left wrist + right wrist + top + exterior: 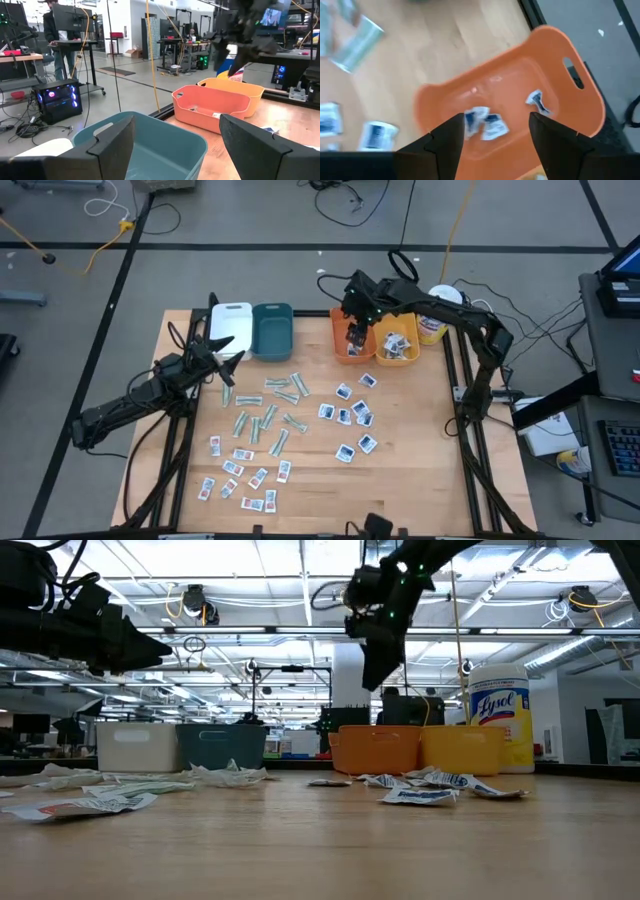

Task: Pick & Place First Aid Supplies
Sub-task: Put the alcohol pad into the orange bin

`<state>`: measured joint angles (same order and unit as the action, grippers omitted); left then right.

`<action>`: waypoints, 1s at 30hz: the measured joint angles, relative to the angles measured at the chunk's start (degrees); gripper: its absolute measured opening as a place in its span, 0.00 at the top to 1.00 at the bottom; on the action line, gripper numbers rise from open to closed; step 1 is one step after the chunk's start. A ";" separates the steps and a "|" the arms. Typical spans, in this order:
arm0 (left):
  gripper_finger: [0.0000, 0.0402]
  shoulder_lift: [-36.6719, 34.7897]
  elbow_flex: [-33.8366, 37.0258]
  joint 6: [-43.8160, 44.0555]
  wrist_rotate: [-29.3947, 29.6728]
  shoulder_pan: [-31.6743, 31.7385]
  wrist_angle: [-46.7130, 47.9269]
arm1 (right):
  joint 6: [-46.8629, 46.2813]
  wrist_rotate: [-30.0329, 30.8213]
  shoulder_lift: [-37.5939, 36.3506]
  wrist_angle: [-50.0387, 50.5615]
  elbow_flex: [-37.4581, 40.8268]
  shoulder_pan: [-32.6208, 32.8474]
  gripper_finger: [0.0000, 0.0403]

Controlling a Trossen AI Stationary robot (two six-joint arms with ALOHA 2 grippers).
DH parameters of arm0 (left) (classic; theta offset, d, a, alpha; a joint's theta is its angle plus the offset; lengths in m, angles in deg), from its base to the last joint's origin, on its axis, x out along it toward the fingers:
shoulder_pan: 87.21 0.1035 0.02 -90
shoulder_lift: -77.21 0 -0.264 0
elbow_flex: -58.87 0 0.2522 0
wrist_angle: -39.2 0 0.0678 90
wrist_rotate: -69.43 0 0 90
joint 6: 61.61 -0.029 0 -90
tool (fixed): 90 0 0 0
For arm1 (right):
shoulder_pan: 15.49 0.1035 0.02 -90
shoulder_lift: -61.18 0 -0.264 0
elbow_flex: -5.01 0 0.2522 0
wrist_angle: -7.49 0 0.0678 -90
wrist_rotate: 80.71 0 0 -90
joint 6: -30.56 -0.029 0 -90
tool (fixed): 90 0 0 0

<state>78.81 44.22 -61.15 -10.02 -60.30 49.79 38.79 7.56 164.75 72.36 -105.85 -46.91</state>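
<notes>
The first aid supplies lie scattered flat on the wooden table: white packets with blue print [350, 416], white ones with red print [240, 476] and pale-green strips [270, 406]. My right gripper [355, 337] hangs open above the orange bin [337, 345]; in its wrist view the right gripper [495, 124] frames blue-print packets [485, 123] lying inside the bin [570, 115]. My left gripper [228, 348] hovers open near the white bin [232, 318] and the teal bin [272, 330]. In its wrist view the left gripper [175, 131] looks over the teal bin [150, 145].
A yellow-orange bin [397, 346] with packets sits right of the orange one, and a white canister with a yellow label [432, 328] stands beside it. All bins line the table's far edge. A person [55, 30] stands at a desk beyond the table.
</notes>
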 joint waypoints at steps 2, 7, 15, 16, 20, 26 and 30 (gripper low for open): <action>0.26 0.00 0.00 0.00 0.00 -0.01 0.01 | -3.08 0.20 -1.29 0.45 0.00 1.10 0.47; 0.26 0.00 0.00 0.01 0.00 -0.01 0.01 | -11.50 6.40 -3.01 1.57 0.00 3.92 0.46; 0.26 -0.01 0.00 0.01 0.00 0.00 -0.01 | -22.55 9.10 -4.04 7.97 0.00 7.16 0.47; 0.26 -0.01 0.00 0.01 0.00 0.01 0.01 | -23.48 9.11 -4.04 9.29 0.00 7.35 0.47; 0.26 -0.02 0.01 -0.01 0.00 0.01 0.01 | -26.88 9.23 -4.04 14.67 0.00 8.35 0.46; 0.26 0.00 0.00 0.01 0.00 -0.01 -0.01 | -31.79 8.97 -4.04 19.54 0.00 11.91 0.47; 0.26 0.00 0.02 -0.01 0.00 0.01 -0.01 | -34.88 8.98 -4.04 20.21 0.00 14.22 0.48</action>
<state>78.81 44.24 -61.16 -10.02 -60.29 49.78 3.91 16.54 160.71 92.57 -105.85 -32.69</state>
